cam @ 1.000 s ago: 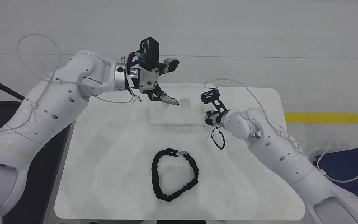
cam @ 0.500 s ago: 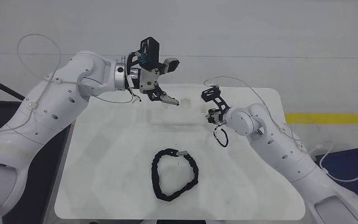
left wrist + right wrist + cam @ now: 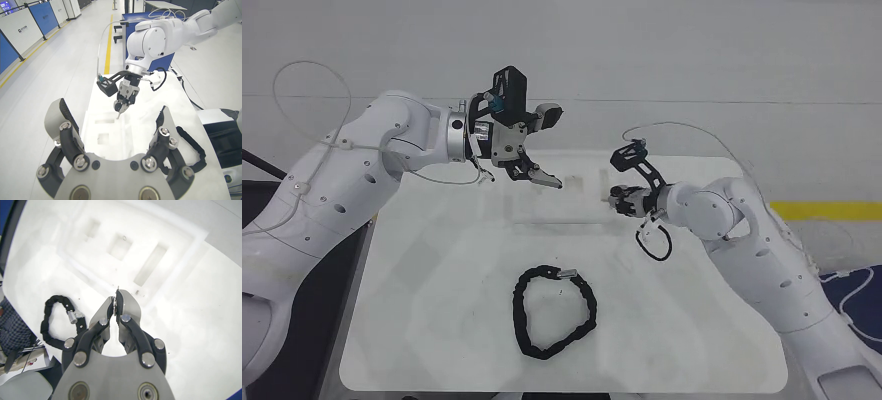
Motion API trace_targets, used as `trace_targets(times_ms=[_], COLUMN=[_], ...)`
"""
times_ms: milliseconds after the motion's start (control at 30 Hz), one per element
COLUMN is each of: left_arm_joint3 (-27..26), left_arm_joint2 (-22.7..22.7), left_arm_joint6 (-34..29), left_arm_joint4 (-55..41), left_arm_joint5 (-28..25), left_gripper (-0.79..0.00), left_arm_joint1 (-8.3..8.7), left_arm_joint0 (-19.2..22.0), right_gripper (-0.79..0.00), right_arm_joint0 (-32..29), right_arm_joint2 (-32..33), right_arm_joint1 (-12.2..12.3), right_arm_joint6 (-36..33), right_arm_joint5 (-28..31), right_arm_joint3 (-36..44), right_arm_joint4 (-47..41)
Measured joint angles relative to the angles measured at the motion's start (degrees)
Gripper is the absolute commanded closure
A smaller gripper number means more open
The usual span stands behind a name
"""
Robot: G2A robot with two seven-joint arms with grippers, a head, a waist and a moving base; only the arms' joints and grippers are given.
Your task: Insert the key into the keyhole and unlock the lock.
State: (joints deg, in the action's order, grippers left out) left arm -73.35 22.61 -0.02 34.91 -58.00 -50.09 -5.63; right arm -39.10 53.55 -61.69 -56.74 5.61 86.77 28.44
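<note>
The surface [image 3: 422,330] is a white slab with rounded corners, matte and faintly speckled. It stands on a pale grey hall floor. In the left wrist view, blue and white partition panels [image 3: 28,24] line the floor. To their right are a yellow floor stripe [image 3: 108,47] and then a blue cabinet [image 3: 166,56].

Over the far left of the surface hangs the left gripper [image 3: 555,150]. Its fingers [image 3: 56,111] are spread wide with nothing between them. They are curved grey metal plates faced with ribbed black pads and hinged on black links with round steel pins.

Just below it, along the far side of the surface, lies a white foam tray [image 3: 197,237] with a raised rim. Three shallow rectangular recesses are cut into the tray, and a tiny wire ring [image 3: 124,237] sits in the middle one.

The chain lock [image 3: 519,315] lies flat in a loose loop near the middle of the surface, toward its near edge. The chain is sleeved in wrinkled black fabric, and its ends meet at a short shiny metal cylinder [image 3: 71,316].

At the right, the right gripper [image 3: 614,197] is low over the tray's right end. Its fingers are nearly closed, pinching the small silver key [image 3: 114,306] by its flat head. The thin blade pokes out past the tips toward the foam. The key is well apart from the chain lock.
</note>
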Motion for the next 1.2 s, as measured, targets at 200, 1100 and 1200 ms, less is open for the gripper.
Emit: trace_targets(times_ms=[200, 1100, 1200], left_arm_joint3=[0.00, 0.00, 0.00], left_arm_joint2=[0.00, 0.00, 0.00], left_arm_joint6=[0.00, 0.00, 0.00], left_arm_joint4=[0.00, 0.00, 0.00], left_arm_joint5=[0.00, 0.00, 0.00], left_gripper=[-0.785, -0.785, -0.785], left_arm_joint1=[0.00, 0.00, 0.00], left_arm_joint0=[0.00, 0.00, 0.00], right_gripper=[0.000, 0.000, 0.000], right_arm_joint0=[-6.33, -16.32, -16.52], right_arm_joint2=[8.87, 32.06, 33.44], right_arm_joint1=[2.32, 8.02, 8.39], right_arm_joint6=[-2.49, -14.70, -14.29], right_arm_joint5=[7.06, 25.28, 26.18], right_arm_joint3=[5.99, 21.31, 21.53], right_arm_joint4=[-6.48, -26.16, -26.41])
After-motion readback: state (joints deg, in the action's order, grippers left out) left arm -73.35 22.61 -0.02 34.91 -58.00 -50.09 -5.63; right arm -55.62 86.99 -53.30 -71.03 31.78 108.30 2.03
